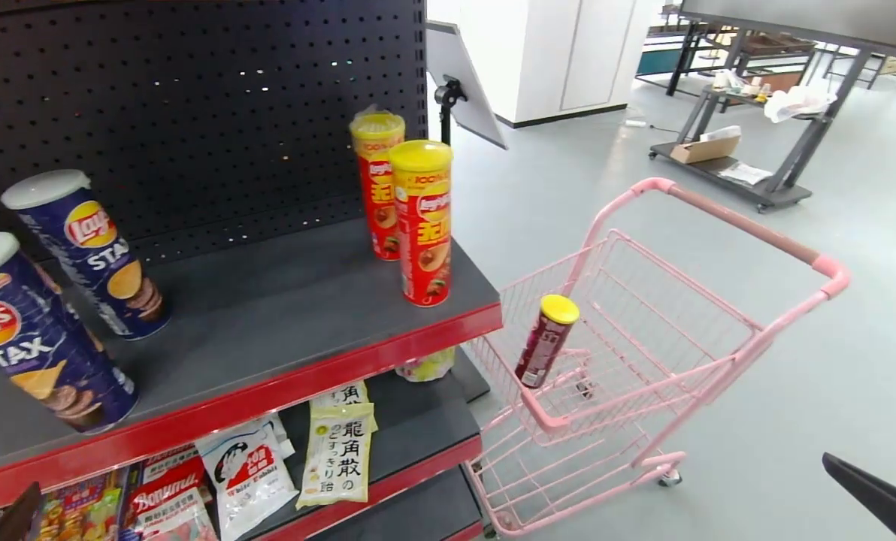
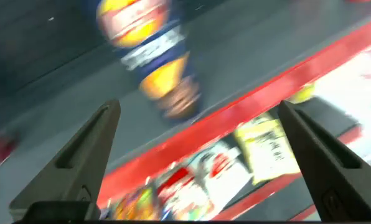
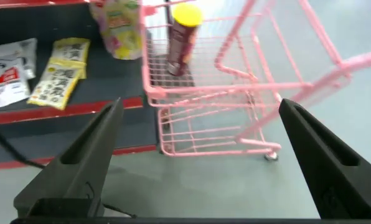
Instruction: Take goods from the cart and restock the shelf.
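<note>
Left gripper [image 2: 199,104] is spread wide, nothing between the fingers. It hangs over the top shelf [image 1: 267,315], with one of the blue cans [image 2: 154,56] just ahead of it and the shelf's red lip below. Right gripper [image 3: 201,102] is wide open too and empty, sitting low and facing the cart [image 1: 688,300].

The pink wire cart is parked right at the shelf's right end. I've got one maroon can [image 1: 546,342] with a yellow lid in its upper basket, at the side next to the shelf.

Up on the shelf, two blue cans stand at the left, one behind the other. Two red cans [image 1: 422,225] stand close together near the right end. Snack bags [image 1: 335,451] lie flat on the tier underneath.
</note>
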Available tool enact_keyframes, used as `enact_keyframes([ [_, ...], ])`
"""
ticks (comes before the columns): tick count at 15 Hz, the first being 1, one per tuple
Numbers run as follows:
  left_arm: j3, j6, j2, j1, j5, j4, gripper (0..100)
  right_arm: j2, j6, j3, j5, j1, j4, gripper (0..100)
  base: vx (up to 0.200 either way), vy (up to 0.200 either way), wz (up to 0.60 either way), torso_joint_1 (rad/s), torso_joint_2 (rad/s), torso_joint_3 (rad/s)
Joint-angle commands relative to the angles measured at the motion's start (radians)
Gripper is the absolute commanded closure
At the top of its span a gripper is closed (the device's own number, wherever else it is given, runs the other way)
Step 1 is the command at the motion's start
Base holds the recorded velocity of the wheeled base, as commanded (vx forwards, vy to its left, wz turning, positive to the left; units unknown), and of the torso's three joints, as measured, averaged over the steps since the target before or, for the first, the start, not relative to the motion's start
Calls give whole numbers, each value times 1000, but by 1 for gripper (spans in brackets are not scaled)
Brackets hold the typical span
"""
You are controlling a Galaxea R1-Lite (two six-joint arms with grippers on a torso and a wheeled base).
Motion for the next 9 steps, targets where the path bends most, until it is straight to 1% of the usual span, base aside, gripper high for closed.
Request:
enact_keyframes([
  [1, -1, 0, 2, 0, 1, 0, 0, 3, 0, 0, 0, 1, -1, 0, 0, 0, 0, 0, 0, 0],
  [5, -1, 0, -1, 0, 1, 0, 0, 5, -2, 7, -6, -9, 1, 0, 0, 0, 0, 0, 0, 0],
  [9, -1, 0, -10, 0, 1, 0, 0, 0, -3, 27, -4, -29, -1, 0, 0, 0, 0, -127, 328, 189],
])
